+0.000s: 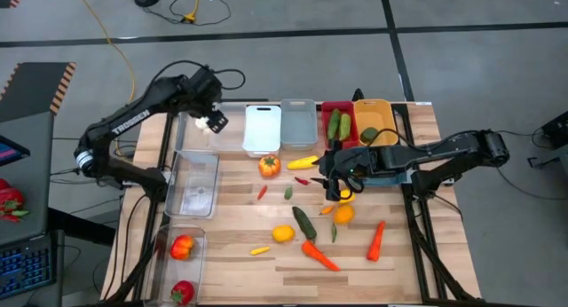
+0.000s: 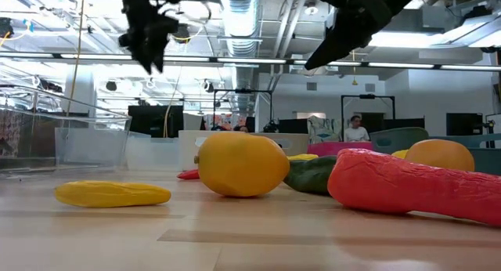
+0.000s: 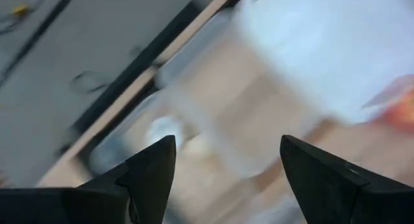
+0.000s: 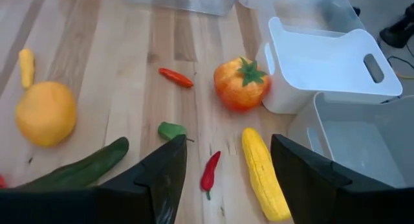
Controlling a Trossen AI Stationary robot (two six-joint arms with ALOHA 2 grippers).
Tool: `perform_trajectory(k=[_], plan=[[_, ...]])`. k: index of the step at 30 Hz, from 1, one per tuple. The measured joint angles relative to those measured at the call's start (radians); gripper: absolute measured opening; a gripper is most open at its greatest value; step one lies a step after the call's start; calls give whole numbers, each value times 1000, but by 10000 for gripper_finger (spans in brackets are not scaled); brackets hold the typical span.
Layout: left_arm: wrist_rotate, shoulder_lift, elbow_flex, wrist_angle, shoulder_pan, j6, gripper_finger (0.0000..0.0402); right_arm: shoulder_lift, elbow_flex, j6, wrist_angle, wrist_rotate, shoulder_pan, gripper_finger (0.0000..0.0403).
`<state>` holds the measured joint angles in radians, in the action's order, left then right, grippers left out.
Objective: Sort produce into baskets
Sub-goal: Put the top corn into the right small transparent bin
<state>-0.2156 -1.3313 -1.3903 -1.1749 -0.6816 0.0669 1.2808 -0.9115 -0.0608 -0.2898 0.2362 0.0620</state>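
Wooden planks made up your table top, with a row of bins along its far edge. Your white bin and the grey bin beside it held nothing you could see. Your red bin held two green cucumbers, and the yellow bin next to it held one green piece. Nearer the left side, one clear bin looked bare, while another clear bin held two red bell peppers. Loose carrots, a lemon and small chilies lay scattered mid-table. Your left gripper hung open above the far left corner, gripping nothing. Your right gripper hovered open and unladen over the chilies and a yellow pepper.
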Motion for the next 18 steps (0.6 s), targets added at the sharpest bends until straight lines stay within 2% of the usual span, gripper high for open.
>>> perform_trajectory(k=[4, 10, 15, 18], plan=[[75, 64, 6, 110, 81, 53, 265, 0, 0, -1, -5, -3, 0, 268], [78, 139, 55, 209, 243, 145, 265, 0, 0, -1, -22, -3, 0, 316], [72, 140, 73, 217, 394, 182, 265, 0, 0, 0, -22, -1, 0, 365], [71, 136, 102, 296, 480, 188, 265, 0, 0, 14, -22, -2, 2, 381]])
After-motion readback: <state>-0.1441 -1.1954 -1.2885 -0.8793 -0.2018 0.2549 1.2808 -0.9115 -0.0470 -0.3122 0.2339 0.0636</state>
